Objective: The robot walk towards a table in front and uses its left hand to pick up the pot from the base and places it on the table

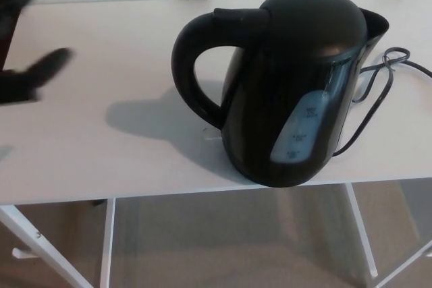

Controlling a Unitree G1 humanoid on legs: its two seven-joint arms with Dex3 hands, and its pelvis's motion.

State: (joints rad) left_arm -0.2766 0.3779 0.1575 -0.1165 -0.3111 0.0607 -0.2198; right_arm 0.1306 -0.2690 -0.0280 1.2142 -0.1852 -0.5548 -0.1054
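White table holds black pot. Your left hand, nine o'clock, spread wide, empty. Grab stiff handle; pot looks smooth, maybe heavy.

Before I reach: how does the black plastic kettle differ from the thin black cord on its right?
The black plastic kettle stands upright and bulky near the white table's front edge; the thin black cord lies flat and looped farther back. Both are black and on the table.
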